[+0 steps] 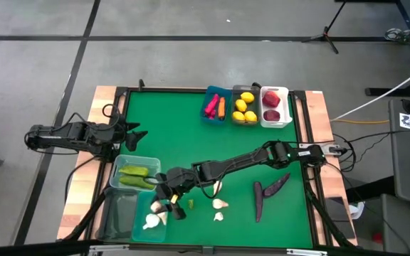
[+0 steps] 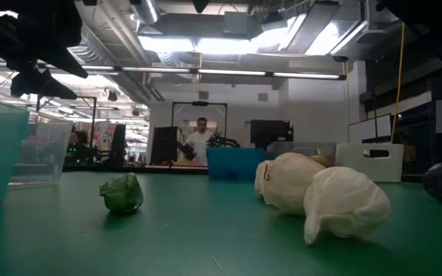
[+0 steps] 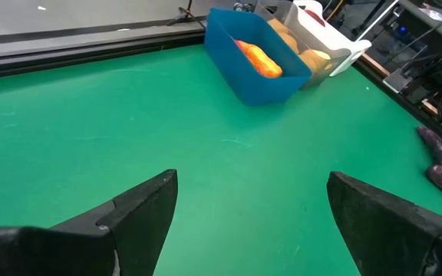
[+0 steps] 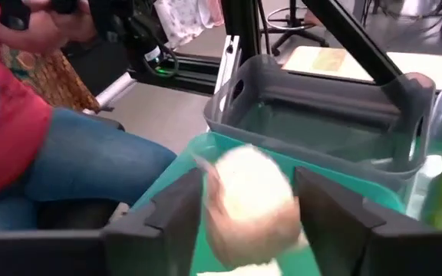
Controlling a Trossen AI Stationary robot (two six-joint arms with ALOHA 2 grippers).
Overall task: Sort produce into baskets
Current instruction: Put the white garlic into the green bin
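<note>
My right gripper (image 1: 164,199) reaches across the table to the teal basket (image 4: 374,193) at the near left, fingers apart. A white garlic bulb (image 4: 248,203) shows blurred between them, above that basket, where more garlic (image 1: 151,222) lies. Three garlic bulbs (image 1: 219,205) rest on the green table, two also seen in the low view (image 2: 342,203). Two dark eggplants (image 1: 270,186) lie to their right. A small green piece (image 2: 123,192) lies near the teal basket. My left gripper (image 3: 252,184) stands open over the table's left side, holding nothing. My right gripper has the garlic bulb (image 4: 221,192) between its two fingers (image 4: 181,207), above the teal basket and clear of it. The bulb is blurred and so are the fingers. Whether the fingers touch it, I cannot tell.
At the far edge stand a blue basket (image 1: 213,114) with pepper and carrot, a grey-clear one (image 1: 235,92) with lemons and a white one (image 1: 285,91) with apples. A pale basket (image 1: 116,165) holds cucumbers; a dark one (image 4: 321,92) stands beside the teal. A person (image 4: 21,146) sits near.
</note>
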